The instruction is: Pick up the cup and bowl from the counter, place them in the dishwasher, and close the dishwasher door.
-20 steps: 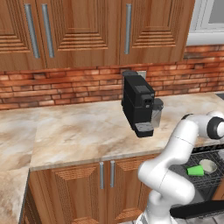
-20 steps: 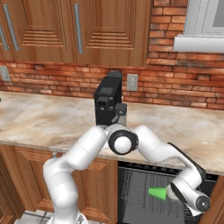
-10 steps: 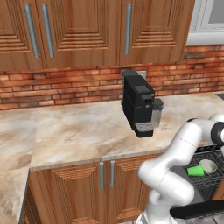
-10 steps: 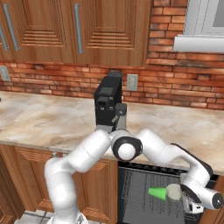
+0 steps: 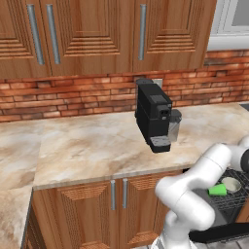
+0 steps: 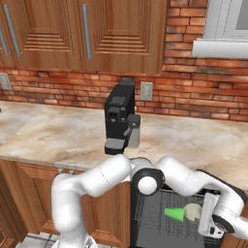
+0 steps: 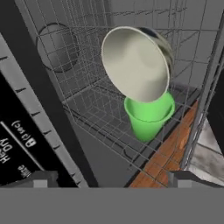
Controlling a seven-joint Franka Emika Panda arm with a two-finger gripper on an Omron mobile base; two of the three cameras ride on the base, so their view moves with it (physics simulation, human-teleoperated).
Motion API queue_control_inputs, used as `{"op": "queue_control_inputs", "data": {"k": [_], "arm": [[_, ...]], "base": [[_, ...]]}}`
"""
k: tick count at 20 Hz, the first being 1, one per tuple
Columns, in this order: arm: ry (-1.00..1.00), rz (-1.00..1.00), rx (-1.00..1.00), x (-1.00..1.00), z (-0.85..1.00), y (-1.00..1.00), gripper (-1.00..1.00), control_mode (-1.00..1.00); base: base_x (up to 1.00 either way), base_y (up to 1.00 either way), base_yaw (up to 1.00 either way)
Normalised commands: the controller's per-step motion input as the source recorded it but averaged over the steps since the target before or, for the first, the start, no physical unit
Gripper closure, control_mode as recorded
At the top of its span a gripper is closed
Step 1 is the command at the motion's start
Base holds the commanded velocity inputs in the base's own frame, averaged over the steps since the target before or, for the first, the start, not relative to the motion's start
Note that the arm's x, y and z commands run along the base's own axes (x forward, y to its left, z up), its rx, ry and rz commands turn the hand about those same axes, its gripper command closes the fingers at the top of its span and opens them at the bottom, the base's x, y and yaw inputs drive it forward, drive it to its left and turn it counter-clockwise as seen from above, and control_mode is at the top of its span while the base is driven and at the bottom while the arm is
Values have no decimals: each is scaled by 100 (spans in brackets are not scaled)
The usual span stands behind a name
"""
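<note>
Cup and bowl both lie in the dishwasher's wire rack. In your hand view the green cup sits at about 5 o'clock from the pale bowl, its mouth turned toward the bowl; the bowl's face overlaps the cup's rim, though you cannot tell whether they touch. From the right base view you see the cup lying on its side with its narrow end at 9 o'clock and the bowl just beside it at 3 o'clock. In the left base view the cup lies at 8 o'clock from the bowl.

Your pincer is released, its two dark tips spread wide and holding nothing, apart from both pieces. The dishwasher door is down, open; at 8 o'clock in the hand view is the control panel, with white lettering on it.

On the desk above, a black coffee machine stands with its grey carafe.
</note>
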Motion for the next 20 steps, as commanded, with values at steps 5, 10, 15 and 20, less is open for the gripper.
{"op": "queue_control_inputs", "data": {"k": [5, 10, 15, 20], "arm": [[2, 0, 41, -3, 9, 0, -100, -100], [1, -1, 46, -13, 15, 0, -100, -100], [1, -1, 35, -3, 4, 0, -100, -100], [2, 0, 10, -19, 0, 0, -100, -100]], "base": [[0, 0, 0], [0, 0, 0], [0, 0, 0], [0, 0, 0]]}}
